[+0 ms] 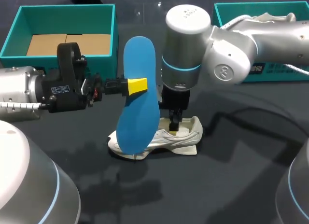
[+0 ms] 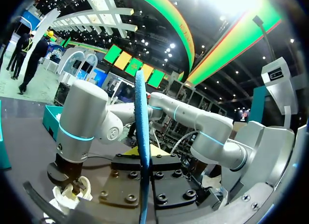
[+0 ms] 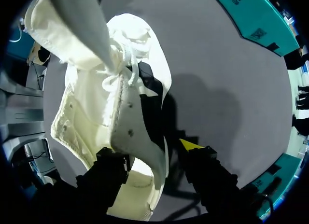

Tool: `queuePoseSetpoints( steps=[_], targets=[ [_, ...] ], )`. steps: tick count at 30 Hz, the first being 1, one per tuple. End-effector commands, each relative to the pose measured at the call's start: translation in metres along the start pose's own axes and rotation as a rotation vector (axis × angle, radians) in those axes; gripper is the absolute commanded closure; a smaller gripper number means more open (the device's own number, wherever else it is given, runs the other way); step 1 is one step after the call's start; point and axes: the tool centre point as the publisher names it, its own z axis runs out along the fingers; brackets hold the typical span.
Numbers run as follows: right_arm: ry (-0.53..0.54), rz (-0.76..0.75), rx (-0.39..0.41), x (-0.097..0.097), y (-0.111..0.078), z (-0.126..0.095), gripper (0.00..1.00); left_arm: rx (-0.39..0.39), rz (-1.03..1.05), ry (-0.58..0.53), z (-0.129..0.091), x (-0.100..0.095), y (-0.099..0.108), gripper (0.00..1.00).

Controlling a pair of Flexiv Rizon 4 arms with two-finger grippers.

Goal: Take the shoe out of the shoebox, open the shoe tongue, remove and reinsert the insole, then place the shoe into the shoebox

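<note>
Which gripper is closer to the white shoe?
Right. The right gripper is down at the shoe's opening. The left gripper is higher up, off the shoe, holding the blue insole upright.

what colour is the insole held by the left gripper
Bright blue; the flat foot-shaped insole shows best in the head view, held by the left gripper.
</note>
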Motion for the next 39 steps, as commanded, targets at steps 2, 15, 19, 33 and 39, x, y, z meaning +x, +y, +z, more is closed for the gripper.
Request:
queuePoseSetpoints(
  steps=[2, 15, 19, 33, 39],
  targets=[
    [0.027, -0.007, 0.004, -0.004, 0.004, 0.009, 0.77, 0.001, 0.000, -0.002, 0.003, 0.000, -0.001, 1.00],
    [0.050, -0.025, 0.024, 0.004, 0.005, 0.011, 1.00, 0.001, 0.000, -0.002, 0.003, 0.000, -0.001, 1.00],
    [0.052, -0.031, 0.029, 0.007, 0.005, 0.008, 1.00, 0.001, 0.000, -0.002, 0.003, 0.000, -0.001, 1.00],
    [0.057, 0.086, -0.013, 0.021, -0.010, -0.035, 1.00, 0.001, 0.000, -0.002, 0.003, 0.000, -0.001, 1.00],
    [0.012, 0.294, -0.105, 0.034, -0.010, -0.047, 1.00, 0.001, 0.000, -0.002, 0.003, 0.000, -0.001, 1.00]
  ],
)
